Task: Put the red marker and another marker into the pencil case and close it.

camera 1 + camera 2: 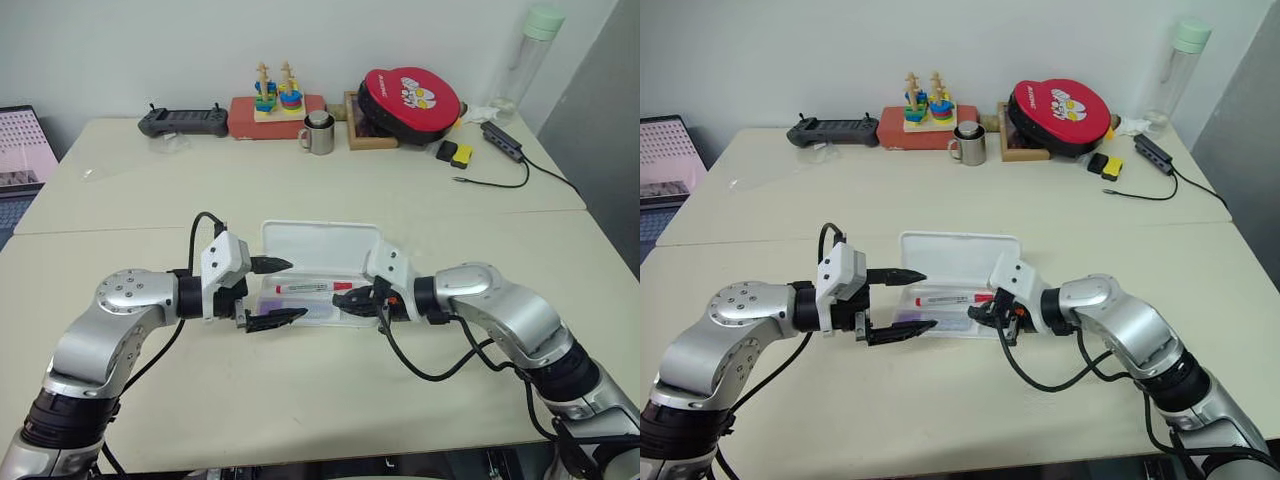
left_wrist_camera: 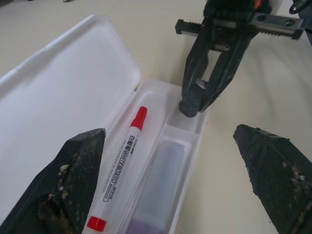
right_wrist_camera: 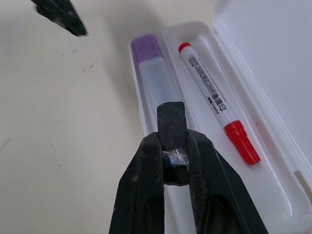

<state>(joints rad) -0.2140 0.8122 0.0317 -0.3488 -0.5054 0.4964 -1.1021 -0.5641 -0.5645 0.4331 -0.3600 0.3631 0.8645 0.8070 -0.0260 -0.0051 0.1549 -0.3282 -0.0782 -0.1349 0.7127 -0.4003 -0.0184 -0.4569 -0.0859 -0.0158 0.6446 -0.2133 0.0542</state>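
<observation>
The white pencil case [image 1: 320, 245] lies open in the middle of the table, its lid tipped back on the far side. The red marker [image 2: 122, 170] rests in the tray's far channel. The thick lilac marker [image 3: 151, 73] lies in the near channel beside it. My left gripper [image 1: 296, 289] is open at the case's left end, one finger above the tray and one in front of it. My right gripper [image 1: 340, 298] is shut on a small black block, and its tips [image 2: 190, 107] hang over the small compartment at the tray's right end.
Along the table's far edge stand a black controller [image 1: 182, 122], a stacking toy on a red box [image 1: 275, 100], a steel mug [image 1: 320, 133], a red round case [image 1: 408, 100] and a bottle [image 1: 530, 60]. A cabled hub [image 1: 500, 140] lies far right.
</observation>
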